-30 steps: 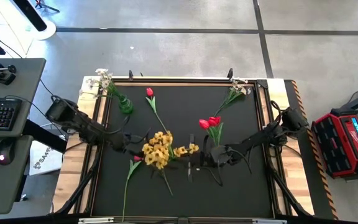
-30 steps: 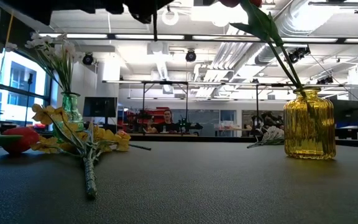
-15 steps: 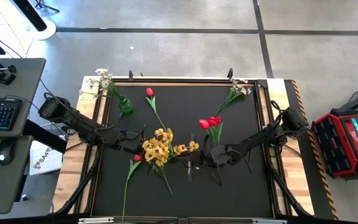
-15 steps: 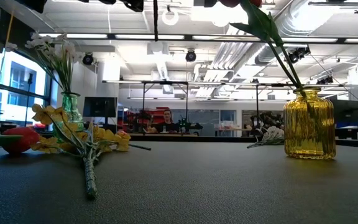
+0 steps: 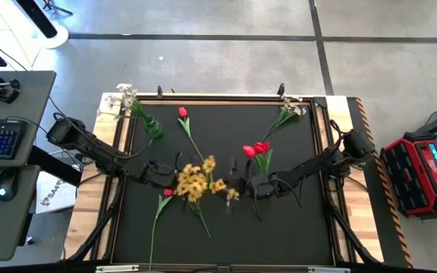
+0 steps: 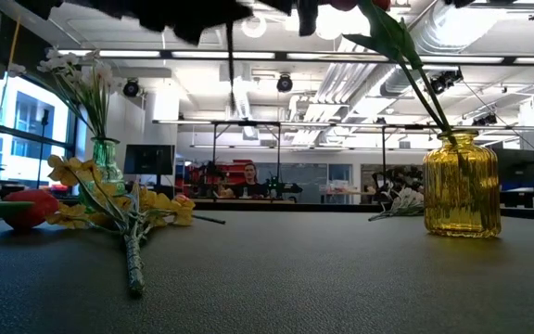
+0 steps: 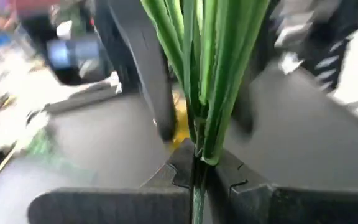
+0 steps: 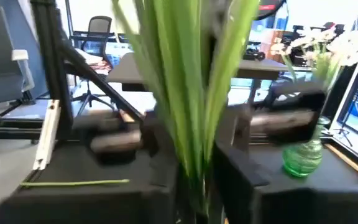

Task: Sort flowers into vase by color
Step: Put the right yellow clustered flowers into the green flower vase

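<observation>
Looking down from the high view, you see the left end effector (image 5: pixel 165 171) beside the yellow bunch (image 5: pixel 193 180) and the right end effector (image 5: pixel 237 184) on that bunch's far side, below the red tulips (image 5: pixel 257 149). Your left wrist view shows its fingers clamped on green stems (image 7: pixel 199 93), probably to carry them. Your right wrist view shows stems (image 8: pixel 188 99) rising between the fingers, grip indiscernible.

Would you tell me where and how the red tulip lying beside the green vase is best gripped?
Probably best to grip the tulip mid-stem from straight above, closing across the stem: it lies flat on the mat, its middle is free, and its lower end runs close to the yellow flowers.
</observation>
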Available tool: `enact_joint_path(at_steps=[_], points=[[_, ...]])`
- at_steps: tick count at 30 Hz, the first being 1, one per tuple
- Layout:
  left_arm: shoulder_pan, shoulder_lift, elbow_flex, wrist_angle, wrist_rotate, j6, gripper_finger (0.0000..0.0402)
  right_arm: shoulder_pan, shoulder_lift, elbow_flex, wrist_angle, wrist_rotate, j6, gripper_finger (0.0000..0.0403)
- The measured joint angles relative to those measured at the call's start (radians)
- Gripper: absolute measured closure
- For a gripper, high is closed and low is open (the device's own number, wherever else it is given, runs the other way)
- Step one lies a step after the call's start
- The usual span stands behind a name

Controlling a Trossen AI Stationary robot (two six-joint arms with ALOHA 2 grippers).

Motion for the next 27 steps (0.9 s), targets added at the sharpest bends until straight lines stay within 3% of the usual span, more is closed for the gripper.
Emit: enact_joint_path(at_steps=[6, 11, 16, 20, 27], points=[[0.001, -0.017, 0.000, -0.118, -0.157, -0.078, 0.0398, -0.035, -0.048, 0.000, -0.022, 0.019, -0.073, 0.0187], [0.025, -0.104, -0.022, -0.225, -0.258, -0.111, 0.0398, -0.056, -0.119, 0.000, -0.013, 0.056, -0.164, 0.0131], [0.089, -0.249, -0.125, -0.226, -0.277, -0.117, 0.0398, -0.057, -0.200, 0.000, -0.036, 0.099, -0.265, 0.0122], [0.191, -0.399, -0.213, -0.227, -0.305, -0.162, 0.0399, -0.048, -0.260, 0.000, -0.220, 0.136, -0.252, 0.0128], [0.324, -0.615, -0.235, -0.353, -0.563, -0.227, 0.0399, -0.048, -0.301, 0.000, -0.493, 0.177, -0.074, 0.0141]])
